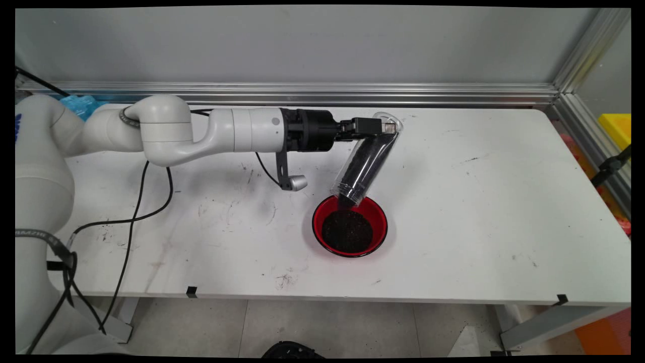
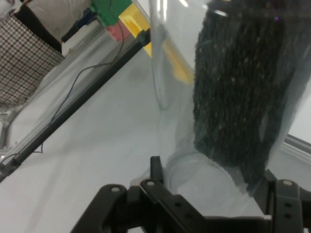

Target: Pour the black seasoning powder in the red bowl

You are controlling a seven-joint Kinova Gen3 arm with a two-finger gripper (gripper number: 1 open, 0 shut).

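Tool (image 1: 385, 126) clamps a tilted clear tube (image 1: 367, 161) of dark grains, mouth over the red bowl (image 1: 349, 226); bare table (image 1: 478, 212) rightward.

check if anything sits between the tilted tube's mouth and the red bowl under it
Only a stream of falling dark grains does. The clear tube, held by the gripper at its upper end, tilts with its open mouth just over the red bowl's far rim; only dark grains lie inside.

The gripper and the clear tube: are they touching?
Touching. The main view shows the gripper clamped on the tilted tube's upper end, above the red bowl.
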